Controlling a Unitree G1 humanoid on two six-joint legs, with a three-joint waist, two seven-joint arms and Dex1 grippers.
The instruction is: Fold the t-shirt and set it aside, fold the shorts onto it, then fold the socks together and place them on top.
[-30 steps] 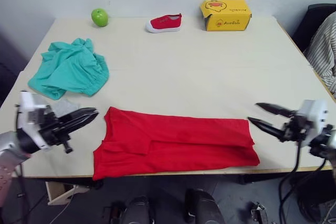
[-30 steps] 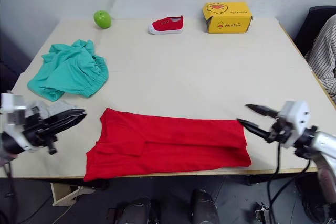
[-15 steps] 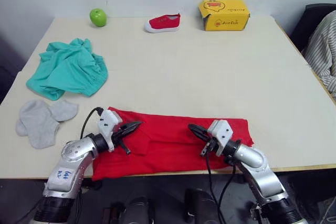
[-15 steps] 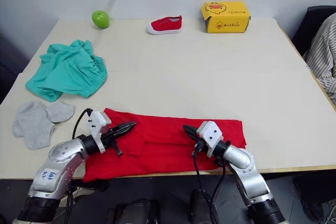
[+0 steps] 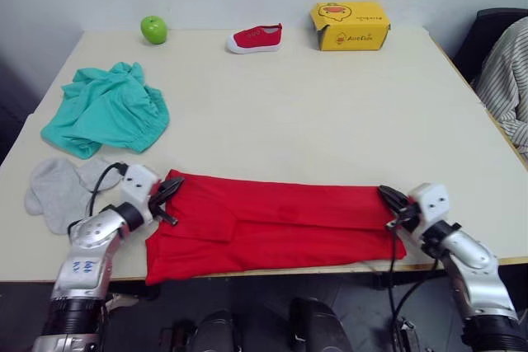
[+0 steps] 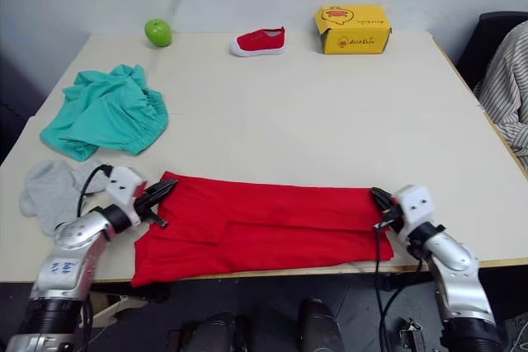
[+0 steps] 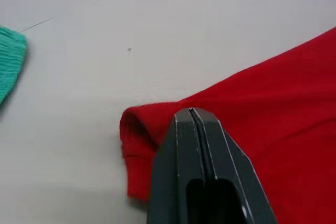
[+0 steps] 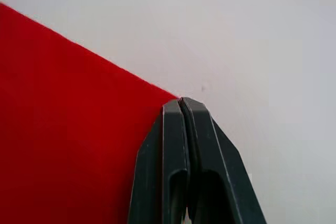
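Observation:
The red t-shirt (image 5: pixel 272 222) lies as a long folded strip along the table's front edge. My left gripper (image 5: pixel 169 191) is shut on its far left corner, where the fabric bunches (image 7: pixel 139 124). At the opposite end, my right gripper (image 5: pixel 386 198) is shut on the far right corner (image 8: pixel 157 95). The teal shorts (image 5: pixel 107 109) sit crumpled at the left, apart from the t-shirt. The grey socks (image 5: pixel 58 193) lie flat just left of my left arm.
A green apple (image 5: pixel 154 28), a small red shoe (image 5: pixel 255 37) and a yellow box (image 5: pixel 351 24) stand along the far edge. A person's striped sleeve (image 5: pixel 505 80) and a dark chair (image 5: pixel 488 29) are at the right. The table (image 5: pixel 330 121) is bare in the middle.
Both grippers, open and off to the sides a second ago, reached the t-shirt's middle and have since moved outward to its far end corners, now shut. The t-shirt lies much as before.

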